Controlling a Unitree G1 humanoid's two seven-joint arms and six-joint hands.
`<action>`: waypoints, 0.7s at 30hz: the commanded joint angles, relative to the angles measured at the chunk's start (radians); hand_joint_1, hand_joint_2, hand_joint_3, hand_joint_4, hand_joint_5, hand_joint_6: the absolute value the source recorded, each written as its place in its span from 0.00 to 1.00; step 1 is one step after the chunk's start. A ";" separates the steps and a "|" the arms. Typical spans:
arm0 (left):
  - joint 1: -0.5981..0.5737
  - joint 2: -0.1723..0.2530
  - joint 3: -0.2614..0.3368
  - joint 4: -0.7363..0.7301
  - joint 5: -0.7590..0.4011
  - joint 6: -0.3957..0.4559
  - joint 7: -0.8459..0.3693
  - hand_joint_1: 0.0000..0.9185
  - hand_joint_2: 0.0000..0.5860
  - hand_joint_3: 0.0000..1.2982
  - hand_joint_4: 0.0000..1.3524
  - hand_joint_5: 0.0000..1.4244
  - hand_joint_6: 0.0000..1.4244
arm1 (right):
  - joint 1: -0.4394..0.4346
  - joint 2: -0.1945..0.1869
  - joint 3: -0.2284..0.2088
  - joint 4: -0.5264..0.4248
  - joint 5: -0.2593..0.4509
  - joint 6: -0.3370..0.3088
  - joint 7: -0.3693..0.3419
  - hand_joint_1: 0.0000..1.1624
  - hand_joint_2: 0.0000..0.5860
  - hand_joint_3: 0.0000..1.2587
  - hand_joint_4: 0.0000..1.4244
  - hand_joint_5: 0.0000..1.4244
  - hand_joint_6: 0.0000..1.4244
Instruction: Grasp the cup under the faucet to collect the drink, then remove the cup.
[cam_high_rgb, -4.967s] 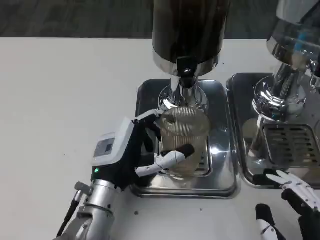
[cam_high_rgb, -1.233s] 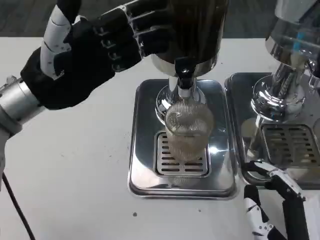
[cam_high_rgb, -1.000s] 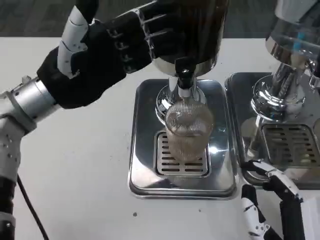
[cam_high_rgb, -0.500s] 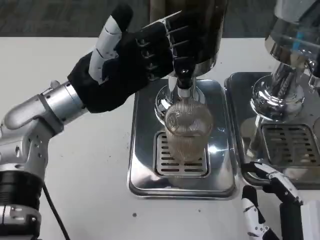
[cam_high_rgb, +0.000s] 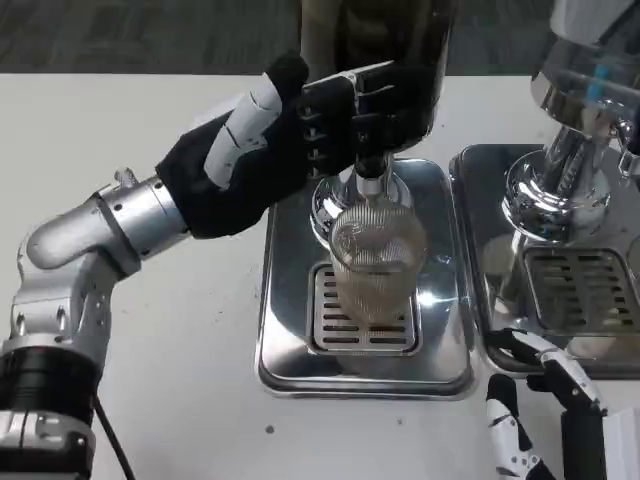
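Note:
A ribbed clear cup (cam_high_rgb: 372, 262) stands upright on the grate of a steel drip tray (cam_high_rgb: 290, 340), right under the dark dispenser's faucet (cam_high_rgb: 368, 172). It holds no drink yet. My left hand (cam_high_rgb: 285, 140) is raised above and left of the cup, its fingers (cam_high_rgb: 375, 100) laid over the faucet lever at the base of the dark tank (cam_high_rgb: 375, 50). No hand touches the cup. My right hand (cam_high_rgb: 550, 415) waits at the lower right near the table's front, fingers apart and empty.
A second dispenser (cam_high_rgb: 585, 110) with its own steel tray (cam_high_rgb: 580, 290) stands to the right. White tabletop (cam_high_rgb: 150, 330) spreads to the left of the trays.
My left hand let go of the cup, rose, and swung right onto the faucet lever. The cup stayed on the grate. My right hand barely moved.

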 joint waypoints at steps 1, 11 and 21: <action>-0.008 -0.005 -0.030 0.017 0.045 -0.081 -0.005 0.00 0.20 0.13 0.08 0.11 0.05 | 0.015 -0.003 -0.003 -0.006 0.009 0.004 -0.009 0.26 0.81 0.34 0.23 0.25 0.33; 0.016 0.007 -0.070 0.032 0.132 -0.272 0.029 0.00 0.18 0.14 0.08 0.11 0.00 | 0.017 -0.011 -0.006 -0.014 0.016 0.004 0.002 0.25 0.81 0.34 0.23 0.25 0.33; 0.055 0.031 -0.124 -0.002 0.223 -0.450 0.115 0.00 0.19 0.13 0.08 0.10 0.00 | -0.005 -0.044 -0.028 0.002 0.056 -0.019 0.016 0.25 0.81 0.34 0.23 0.25 0.27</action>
